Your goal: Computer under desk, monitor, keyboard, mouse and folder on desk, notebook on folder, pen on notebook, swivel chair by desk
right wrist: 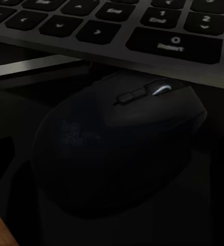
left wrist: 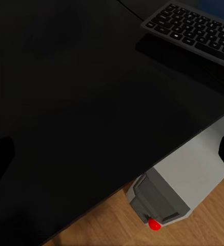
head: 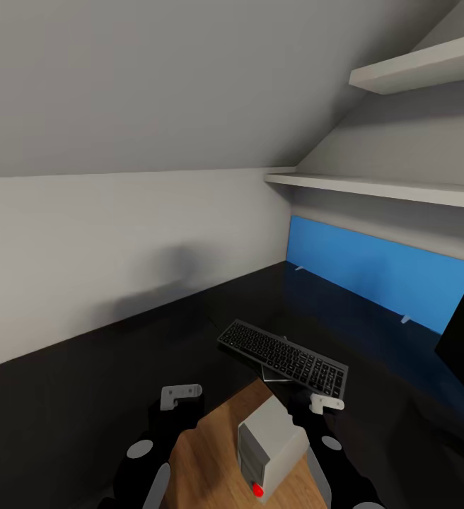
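Close under the right wrist camera lay the mouse (right wrist: 117, 148), on the tabletop (head: 83, 382) just beside the keyboard (head: 285, 357). I could not tell whether either set of jaws held anything. Releasing gently there seemed best. Below stood the computer (head: 269, 445).

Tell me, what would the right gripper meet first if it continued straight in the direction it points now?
Most likely the mouse, which lies right ahead of it in the right wrist view, close to the keyboard on the desk. How far off it is stays unclear.
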### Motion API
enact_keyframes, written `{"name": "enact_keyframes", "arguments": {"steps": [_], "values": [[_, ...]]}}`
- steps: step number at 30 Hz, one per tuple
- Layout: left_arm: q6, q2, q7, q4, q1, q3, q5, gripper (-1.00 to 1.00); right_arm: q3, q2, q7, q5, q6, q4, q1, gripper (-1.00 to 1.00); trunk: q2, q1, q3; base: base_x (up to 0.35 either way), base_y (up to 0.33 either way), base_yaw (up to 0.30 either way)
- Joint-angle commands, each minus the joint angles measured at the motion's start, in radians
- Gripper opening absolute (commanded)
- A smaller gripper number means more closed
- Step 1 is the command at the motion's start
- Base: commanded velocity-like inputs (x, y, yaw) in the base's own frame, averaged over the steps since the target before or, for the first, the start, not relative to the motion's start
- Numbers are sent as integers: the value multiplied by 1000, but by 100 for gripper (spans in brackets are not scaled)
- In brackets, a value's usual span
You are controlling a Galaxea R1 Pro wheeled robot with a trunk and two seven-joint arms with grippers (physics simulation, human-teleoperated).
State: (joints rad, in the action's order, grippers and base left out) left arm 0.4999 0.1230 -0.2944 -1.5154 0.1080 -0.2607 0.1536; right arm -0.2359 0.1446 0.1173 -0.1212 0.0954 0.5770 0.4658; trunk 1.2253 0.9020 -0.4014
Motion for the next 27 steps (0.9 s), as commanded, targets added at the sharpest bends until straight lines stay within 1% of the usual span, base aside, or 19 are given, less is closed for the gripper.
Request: {"name": "enact_keyframes", "arguments": {"steps": [1,27], "values": [[3,0,-9,-1,1,-2,11,100,-8,1,-4,2,-2,-6,1,100,0,0,-1,66,0,0],[3,0,-9,0,1,-2,11,100,-8,1,-4,2,-2,-6,1,100,0,0,-1,10,0,0]]}}
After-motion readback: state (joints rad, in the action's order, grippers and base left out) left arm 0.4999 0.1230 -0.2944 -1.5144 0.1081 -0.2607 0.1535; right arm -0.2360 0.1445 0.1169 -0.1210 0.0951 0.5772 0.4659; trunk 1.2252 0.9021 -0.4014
